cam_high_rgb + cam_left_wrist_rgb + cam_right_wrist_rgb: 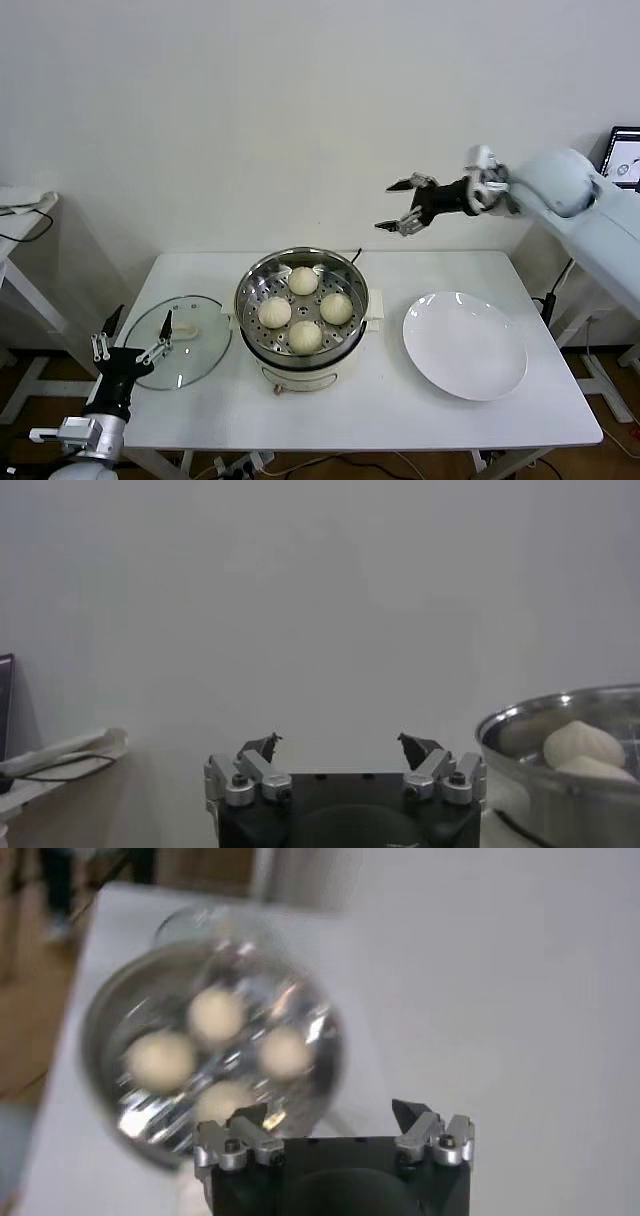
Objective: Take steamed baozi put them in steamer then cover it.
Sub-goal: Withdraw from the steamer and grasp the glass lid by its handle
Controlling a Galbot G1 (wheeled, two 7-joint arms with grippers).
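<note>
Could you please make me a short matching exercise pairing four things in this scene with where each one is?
Things:
1. baozi
2. lid
3. plate
4. right gripper

Places:
A. in the air behind the table, open
B. lying flat on the table, to the left of the steamer
C. on the table to the right of the steamer, with nothing on it
D. on the perforated tray inside the steamer

Pairs: 1-D, 2-B, 3-C, 4-A

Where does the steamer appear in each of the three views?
Head view: the steamer stands mid-table, left of the plate.
Left wrist view: its rim shows at the right edge.
Right wrist view: it fills the left half.
Shared landmark: the baozi inside.
</note>
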